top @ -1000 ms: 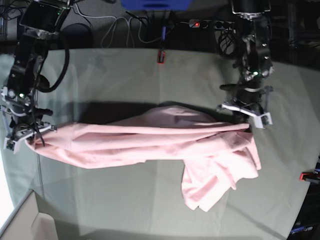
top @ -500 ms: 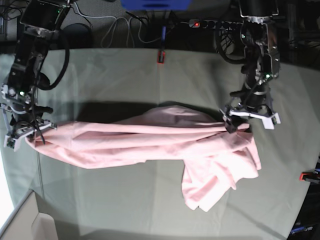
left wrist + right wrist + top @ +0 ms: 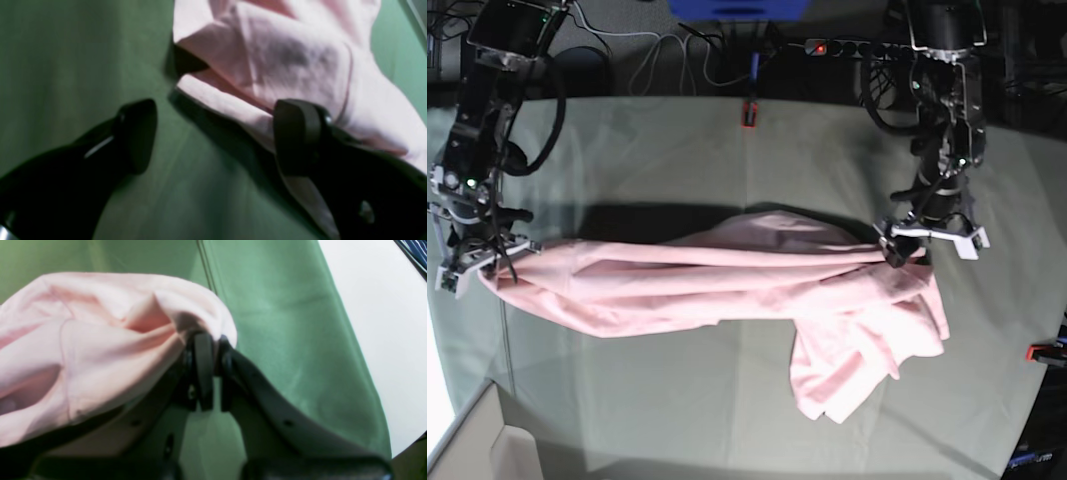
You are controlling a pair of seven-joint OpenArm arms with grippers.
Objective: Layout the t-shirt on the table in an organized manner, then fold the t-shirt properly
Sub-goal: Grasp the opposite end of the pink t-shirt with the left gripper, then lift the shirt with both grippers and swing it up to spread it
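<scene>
While the right hand (image 3: 472,268) has its fingers pinched tight on one end of the pale pink t-shirt (image 3: 727,285), the left hand (image 3: 932,238) sits at the opposite end with its fingers spread wide and nothing gripped between them. In the left wrist view that left hand (image 3: 213,136) has one finger (image 3: 295,133) right over the edge of the shirt (image 3: 293,53) and the other finger (image 3: 136,133) over bare green desk (image 3: 66,50), so the cloth's edge reaches partway into the gap. The right wrist view shows the right hand (image 3: 210,370) clamped on a bunched fold of the shirt (image 3: 100,340), close to the desk's (image 3: 283,323) edge. From the base view the t-shirt is stretched out into a long rumpled band across the middle of the desk (image 3: 677,150), long axis running side to side between the two hands, with a crumpled clump hanging toward the near edge at the left hand's end. Compared with a second ago, the left hand was closed on that end of the shirt and has since let go and opened up; the shirt itself has barely budged, and the right hand hasn't changed its grip.
</scene>
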